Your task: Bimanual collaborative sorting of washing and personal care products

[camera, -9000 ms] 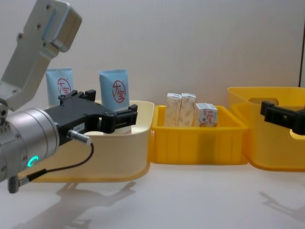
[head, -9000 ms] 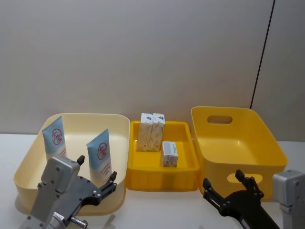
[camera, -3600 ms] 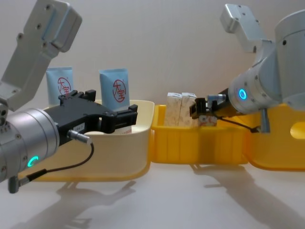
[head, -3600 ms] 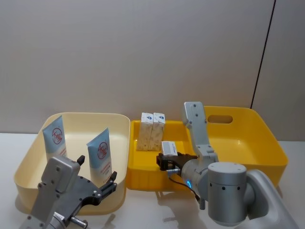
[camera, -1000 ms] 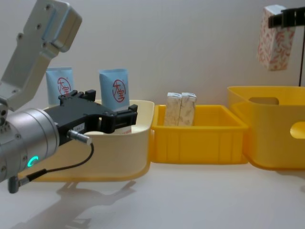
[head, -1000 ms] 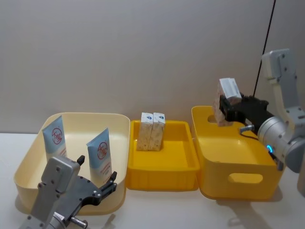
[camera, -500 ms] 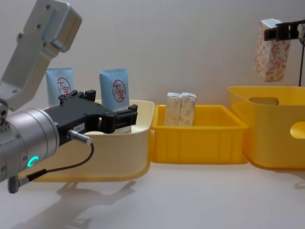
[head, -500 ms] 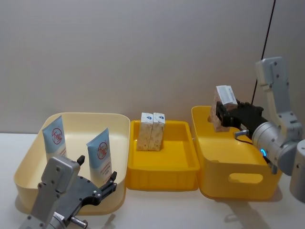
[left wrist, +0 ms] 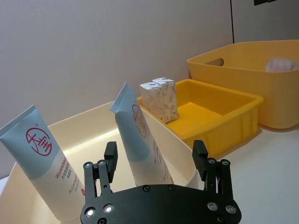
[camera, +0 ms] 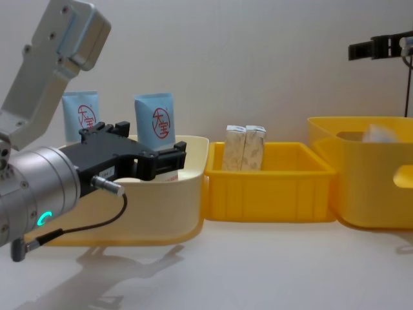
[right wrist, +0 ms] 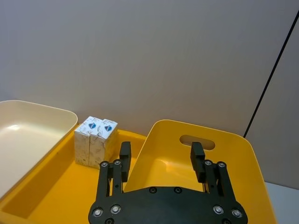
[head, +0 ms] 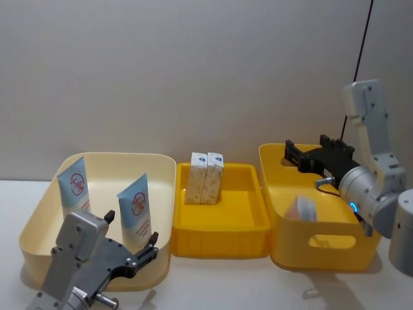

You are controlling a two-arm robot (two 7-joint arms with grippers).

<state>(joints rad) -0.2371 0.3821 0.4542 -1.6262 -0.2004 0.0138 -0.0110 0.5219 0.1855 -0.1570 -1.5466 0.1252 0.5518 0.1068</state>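
The left gripper [head: 131, 228] hangs wide open and empty at the cream bin's [head: 39, 213] near rim, just before two tubes [head: 137, 203] leaning cap-down. Farther back, two cartons [head: 205, 177] stand upright, touching, by the tray's [head: 219, 242] far wall. The right gripper [head: 305, 147], fingers parted and empty, hovers above the yellow bin [head: 322, 248], where a carton [head: 302, 208] shows too blurred to tell its axis.

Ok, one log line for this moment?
right gripper: open above right bin | carton: loose in that bin | left gripper: open, parked by cream bin | tray: two cartons

left gripper [left wrist: 155, 154] spread, tubes [left wrist: 139, 137] just beyond
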